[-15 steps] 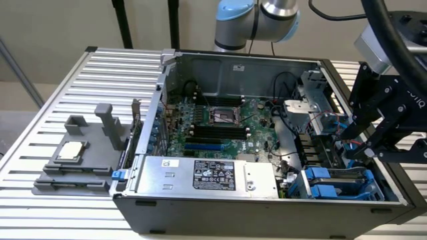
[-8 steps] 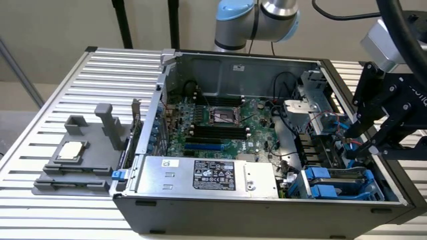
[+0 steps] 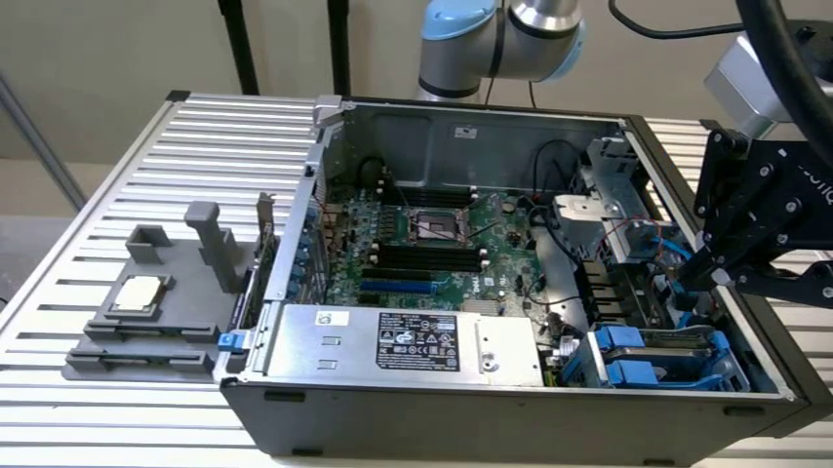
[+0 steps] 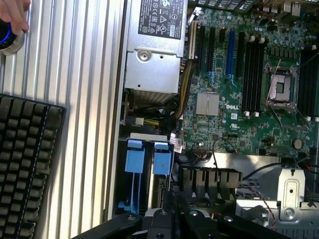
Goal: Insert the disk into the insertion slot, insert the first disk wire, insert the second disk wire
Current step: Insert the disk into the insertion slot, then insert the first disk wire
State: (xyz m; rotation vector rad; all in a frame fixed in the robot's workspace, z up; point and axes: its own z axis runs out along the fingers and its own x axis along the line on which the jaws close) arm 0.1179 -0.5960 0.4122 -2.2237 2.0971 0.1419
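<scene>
- Towards the exterior view's left, the ribbed tabletop (image 3: 92, 185) carries a grey holder (image 3: 156, 327) with a processor chip (image 3: 137, 295) on it, near the table's left edge. Bare ribs lie open around it.
- The open computer case (image 3: 508, 414) takes up the middle, its front wall well back from the table's front edge. The power-supply box (image 3: 404, 341) lies along that wall, with the motherboard (image 3: 430, 234) behind it.
- The insertion slot (image 3: 582, 363) sits in the case's front right corner. The disk (image 3: 647, 375), in its blue frame, seems to lie inside it, though little of its metal shows.
- The gripper (image 3: 713, 281) hangs over the case's right wall, just above the slot's far end, where room is tight. Whether it grips anything cannot be told.
- Blue wires (image 3: 666, 255) run beside it, their ends hidden.
- In the wrist view, a hand (image 4: 12, 15), cut off at the picture's edge, touches a blue-lit button (image 4: 6, 41). A keyboard (image 4: 25, 164) lies on the tabletop beside the case.
</scene>
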